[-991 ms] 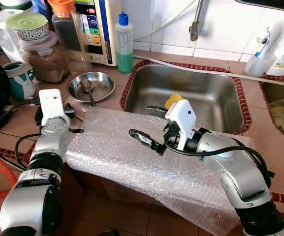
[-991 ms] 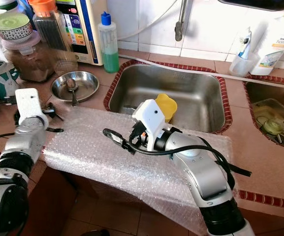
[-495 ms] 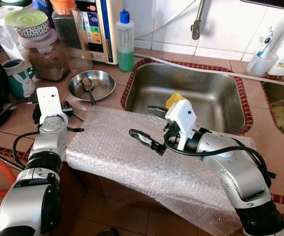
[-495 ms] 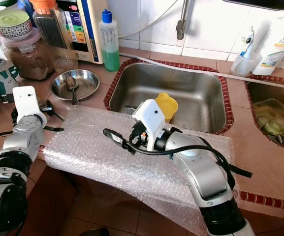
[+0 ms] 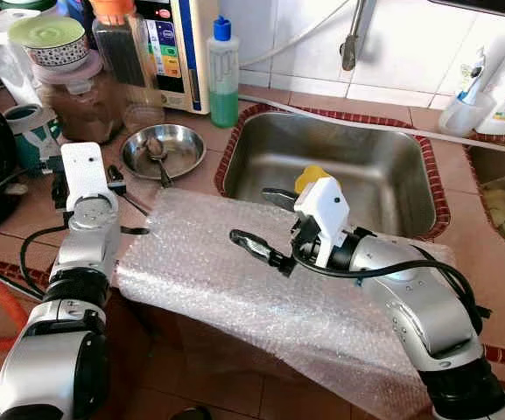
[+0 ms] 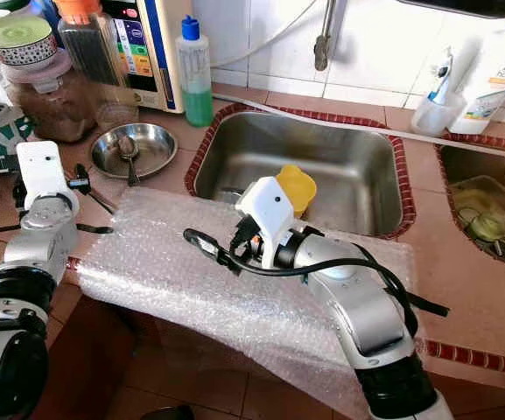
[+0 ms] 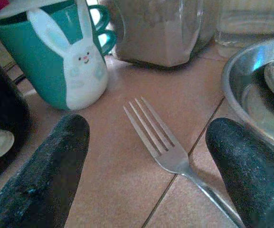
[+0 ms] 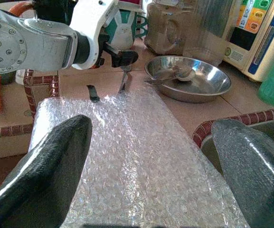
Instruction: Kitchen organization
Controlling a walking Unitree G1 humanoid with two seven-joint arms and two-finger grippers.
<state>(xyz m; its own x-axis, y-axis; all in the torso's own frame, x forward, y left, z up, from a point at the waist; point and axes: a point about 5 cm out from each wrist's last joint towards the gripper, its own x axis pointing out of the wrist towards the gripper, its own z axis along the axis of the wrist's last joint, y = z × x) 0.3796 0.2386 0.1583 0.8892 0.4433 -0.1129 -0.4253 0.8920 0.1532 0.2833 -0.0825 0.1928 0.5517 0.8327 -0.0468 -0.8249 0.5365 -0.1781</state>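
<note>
Terracotta tiles covered the desk [image 5: 24, 219], which ran along a white-tiled wall and held a steel sink [image 5: 340, 166] with a yellow cup [image 6: 296, 188] inside it. A sheet of bubble wrap [image 5: 226, 280] lay spread across the front of the desk, its near edge hanging over the side.

The left end effector [image 7: 146, 161] sat low over the tiles just beyond the wrap's far left corner, its two black fingers [image 7: 46, 161] spread apart on either side of a fork [image 7: 160, 142]. The fork lay flat on the desk with its tines pointing toward a teal bunny mug [image 7: 65, 61]. A steel bowl [image 5: 162, 150] with a spoon [image 5: 156, 156] in it stood just beside the fork. Behind the bowl were a jar [image 5: 81, 96] of brown contents, a green soap bottle [image 5: 222, 74] and a white appliance [image 5: 173, 44].

The right end effector [image 5: 261, 223] hovered above the middle of the bubble wrap, pointing toward the left arm, its fingers [image 8: 46, 171] wide apart and holding nothing.
</note>
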